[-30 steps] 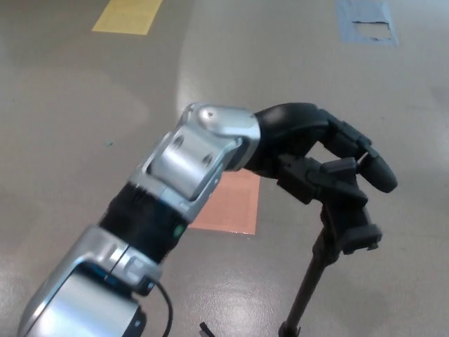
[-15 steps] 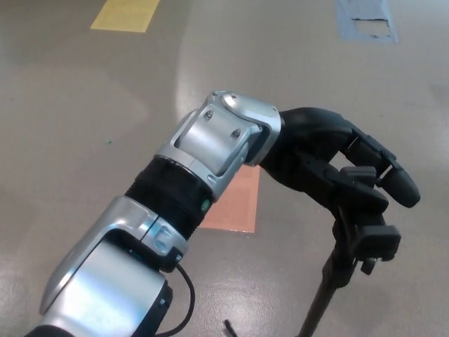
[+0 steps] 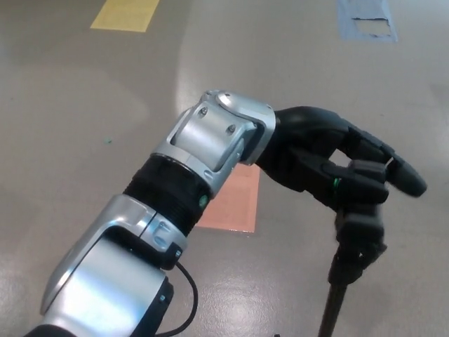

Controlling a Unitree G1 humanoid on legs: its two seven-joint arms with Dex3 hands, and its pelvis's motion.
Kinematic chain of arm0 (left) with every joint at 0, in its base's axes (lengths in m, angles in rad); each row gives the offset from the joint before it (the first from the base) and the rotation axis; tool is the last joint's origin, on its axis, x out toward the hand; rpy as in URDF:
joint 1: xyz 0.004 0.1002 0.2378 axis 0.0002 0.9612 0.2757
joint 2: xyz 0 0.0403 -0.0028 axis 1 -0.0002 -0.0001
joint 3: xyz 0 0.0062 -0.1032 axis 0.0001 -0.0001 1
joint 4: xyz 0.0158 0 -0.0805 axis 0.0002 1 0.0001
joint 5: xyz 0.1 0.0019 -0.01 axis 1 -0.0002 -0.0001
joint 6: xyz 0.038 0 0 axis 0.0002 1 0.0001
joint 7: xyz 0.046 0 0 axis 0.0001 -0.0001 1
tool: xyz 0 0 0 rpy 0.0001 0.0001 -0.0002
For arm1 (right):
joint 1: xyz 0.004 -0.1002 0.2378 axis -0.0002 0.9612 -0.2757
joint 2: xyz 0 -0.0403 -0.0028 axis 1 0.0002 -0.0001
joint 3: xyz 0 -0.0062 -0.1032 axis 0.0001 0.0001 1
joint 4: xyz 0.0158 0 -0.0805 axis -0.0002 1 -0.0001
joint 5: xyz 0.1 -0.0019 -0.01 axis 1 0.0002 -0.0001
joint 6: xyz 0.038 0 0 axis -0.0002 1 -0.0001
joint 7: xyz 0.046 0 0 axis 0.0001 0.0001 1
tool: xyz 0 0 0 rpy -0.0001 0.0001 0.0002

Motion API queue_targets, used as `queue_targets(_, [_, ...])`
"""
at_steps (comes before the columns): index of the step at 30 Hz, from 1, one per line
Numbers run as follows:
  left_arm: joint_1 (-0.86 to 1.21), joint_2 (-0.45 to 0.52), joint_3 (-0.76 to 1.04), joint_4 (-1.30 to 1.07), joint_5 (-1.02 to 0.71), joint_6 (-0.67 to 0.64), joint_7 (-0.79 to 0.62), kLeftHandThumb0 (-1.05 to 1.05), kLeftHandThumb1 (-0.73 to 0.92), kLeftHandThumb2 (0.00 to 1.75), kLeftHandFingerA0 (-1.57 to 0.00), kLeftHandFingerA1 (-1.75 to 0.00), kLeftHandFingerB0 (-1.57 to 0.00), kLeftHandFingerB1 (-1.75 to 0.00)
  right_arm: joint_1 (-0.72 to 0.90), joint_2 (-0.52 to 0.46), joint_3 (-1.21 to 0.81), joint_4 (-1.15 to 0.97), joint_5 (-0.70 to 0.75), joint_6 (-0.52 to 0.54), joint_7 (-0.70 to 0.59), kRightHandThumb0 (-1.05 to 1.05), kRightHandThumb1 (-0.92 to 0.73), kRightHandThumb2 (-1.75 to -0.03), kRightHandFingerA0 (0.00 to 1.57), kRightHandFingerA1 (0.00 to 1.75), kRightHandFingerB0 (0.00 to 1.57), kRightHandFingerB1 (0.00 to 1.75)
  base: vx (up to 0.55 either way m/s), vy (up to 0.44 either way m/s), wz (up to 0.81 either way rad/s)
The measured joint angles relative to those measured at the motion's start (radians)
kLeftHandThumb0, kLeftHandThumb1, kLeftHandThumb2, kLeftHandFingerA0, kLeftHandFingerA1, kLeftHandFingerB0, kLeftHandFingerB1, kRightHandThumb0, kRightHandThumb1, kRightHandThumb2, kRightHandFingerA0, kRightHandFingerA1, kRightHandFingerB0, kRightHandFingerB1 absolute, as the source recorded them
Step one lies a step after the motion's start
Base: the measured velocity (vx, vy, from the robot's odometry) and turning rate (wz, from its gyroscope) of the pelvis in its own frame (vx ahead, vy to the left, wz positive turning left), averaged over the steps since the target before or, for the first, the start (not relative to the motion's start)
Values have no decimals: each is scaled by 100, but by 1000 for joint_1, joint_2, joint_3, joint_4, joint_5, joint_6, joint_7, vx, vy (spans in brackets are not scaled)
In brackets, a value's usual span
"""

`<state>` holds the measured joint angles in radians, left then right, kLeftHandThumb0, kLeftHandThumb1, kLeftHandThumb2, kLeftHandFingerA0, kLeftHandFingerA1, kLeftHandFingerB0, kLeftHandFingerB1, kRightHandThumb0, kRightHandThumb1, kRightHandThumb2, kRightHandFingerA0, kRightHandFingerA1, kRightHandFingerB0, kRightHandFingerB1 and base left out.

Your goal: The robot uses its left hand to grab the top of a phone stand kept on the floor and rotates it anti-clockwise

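Note:
A black phone stand (image 3: 356, 239) rises from the floor at the lower right, its thin pole (image 3: 332, 309) running down out of the frame. My left hand (image 3: 330, 158) reaches in from the lower left and is shut on the stand's top clamp, thumb and fingers wrapped around it. The silver wrist (image 3: 221, 140) and forearm fill the middle and lower left of the head view. The base of the stand is out of sight. My right hand does not show.
The floor is glossy grey. An orange square marking (image 3: 231, 200) lies under the wrist. A yellow marking (image 3: 126, 14) sits at the top left, and a blue taped patch (image 3: 366, 20) at the top right.
The stand's top has turned in my left hand; its clamp head now faces a different way. The hand and the stand top have shifted right in the picture.

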<state>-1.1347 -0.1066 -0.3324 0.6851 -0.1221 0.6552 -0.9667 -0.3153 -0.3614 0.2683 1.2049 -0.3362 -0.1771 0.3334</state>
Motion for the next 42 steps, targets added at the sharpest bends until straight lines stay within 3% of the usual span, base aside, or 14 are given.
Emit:
queue_targets(1, [0,0,0,0,0,0,0,-82,51,86,-15,-13,-3,-4,0,0,0,0,0,0,0,-55,-84,-66,62,45,33,32,0,0,0])
queue_targets(4, [28,1,22,-31,0,0,24,-82,51,86,-15,-13,-3,-4,1,-1,3,-2,-3,-1,0,-55,-84,-66,62,45,33,32,0,0,0])
queue_targets(5, [38,2,30,-42,0,-1,31,-89,57,58,0,0,0,-1,1,-2,3,-3,-4,-1,0,-54,-84,-66,64,45,32,32,0,0,0])
queue_targets(9, [79,12,57,-92,0,-2,61,-89,60,59,0,0,0,0,1,-4,4,-5,-6,-1,0,-54,-84,-66,65,46,33,32,0,0,0])
queue_targets(10, [97,17,70,-121,0,-3,77,-90,52,89,0,0,0,0,1,-4,5,-5,-8,-2,0,-53,-85,-66,62,45,33,32,0,0,0])
queue_targets(12, [117,19,83,-152,0,-3,99,-90,52,89,0,0,0,0,1,-4,5,-6,-8,-2,0,-53,-85,-66,62,45,33,32,0,0,0])
queue_targets(13, [122,19,86,-160,0,-3,106,-88,59,59,0,0,0,0,1,-4,5,-7,-8,-2,0,-53,-85,-66,61,45,33,32,0,0,0])
queue_targets(18, [140,19,111,-206,0,-13,164,-84,59,59,0,0,0,0,2,-4,7,-14,-10,-1,1,-54,-85,-66,62,45,33,32,0,0,0])
queue_targets(19, [142,19,115,-213,0,-14,177,-88,52,87,0,0,0,-1,2,-4,8,-14,-10,-1,1,-54,-85,-66,62,45,33,32,0,0,0])
queue_targets(36, [369,59,184,-525,4,-122,303,-86,56,94,0,-12,0,-8,10,-3,19,-14,-11,-3,1,-55,-85,-67,61,43,34,32,0,0,0])
queue_targets(37, [409,66,187,-553,4,-135,309,-87,56,93,0,-11,0,-4,12,-3,20,-15,-11,-4,1,-58,-72,-98,54,59,28,47,0,0,0])
queue_targets(38, [438,70,189,-572,4,-145,314,-81,51,77,0,-15,0,-5,13,-3,21,-16,-12,-4,1,-57,-72,-98,54,59,28,46,0,0,0])
queue_targets(40, [519,77,198,-619,4,-169,324,-81,51,77,0,-15,0,-5,16,-3,25,-17,-12,-6,1,-57,-72,-98,54,59,28,46,0,0,0])
queue_targets(42, [591,83,209,-660,4,-192,332,-84,55,93,0,-15,0,-10,18,-3,27,-17,-12,-7,1,-58,-71,-97,55,58,28,46,0,0,0])
